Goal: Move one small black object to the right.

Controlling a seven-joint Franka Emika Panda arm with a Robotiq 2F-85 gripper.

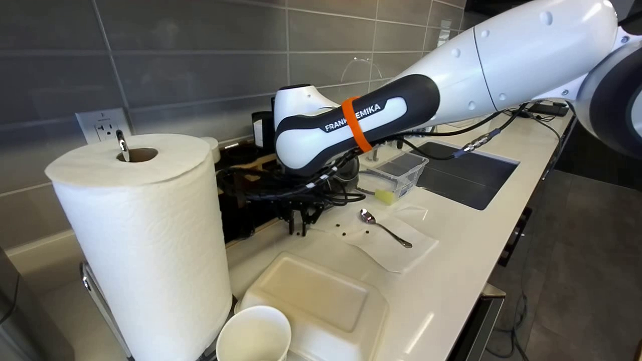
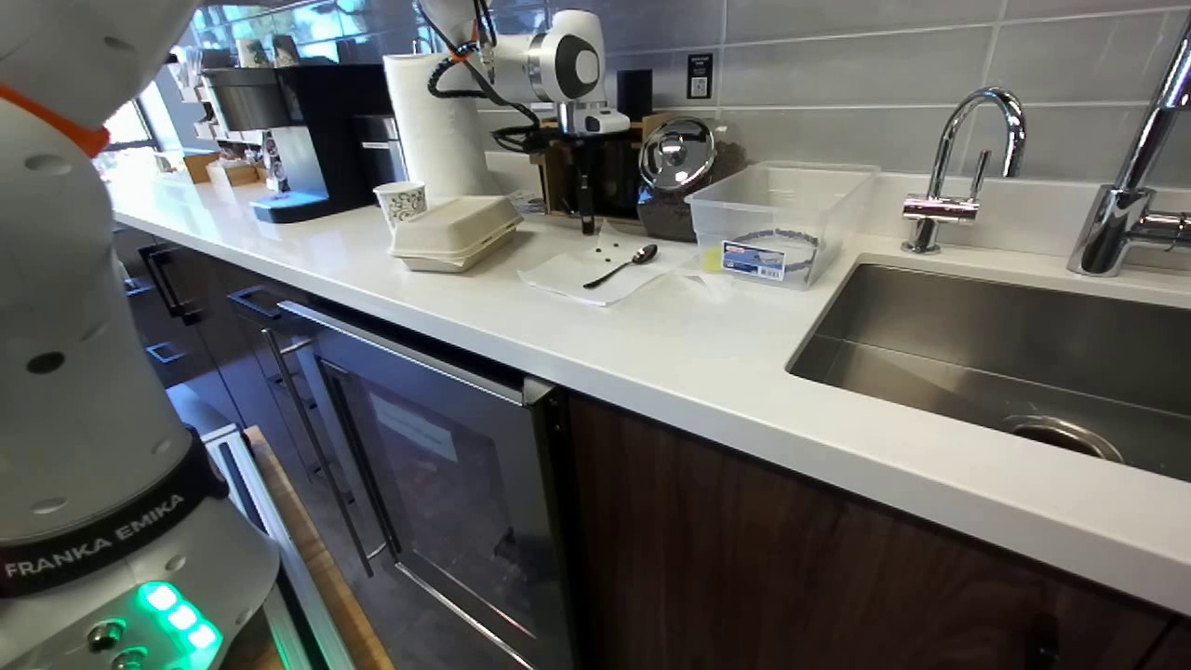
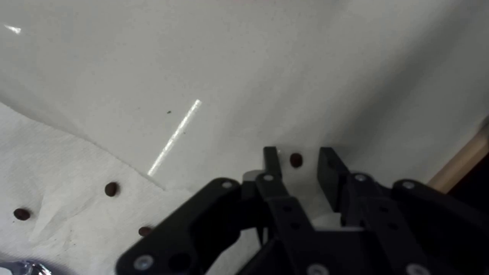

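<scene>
A small, oval, dark-brown object (image 3: 296, 160) is flanked, left and right, by the parted jaws of a black two-fingered gripper (image 3: 298, 152); no contact is seen.

1 ppr towel roll (image 1: 145, 240), spoon (image 1: 368, 217), sink (image 2: 1005, 335)

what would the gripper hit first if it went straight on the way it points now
Most likely the countertop below: the gripper points down, one small black object between its open jaws. Any gap underneath is hard to judge.
</scene>
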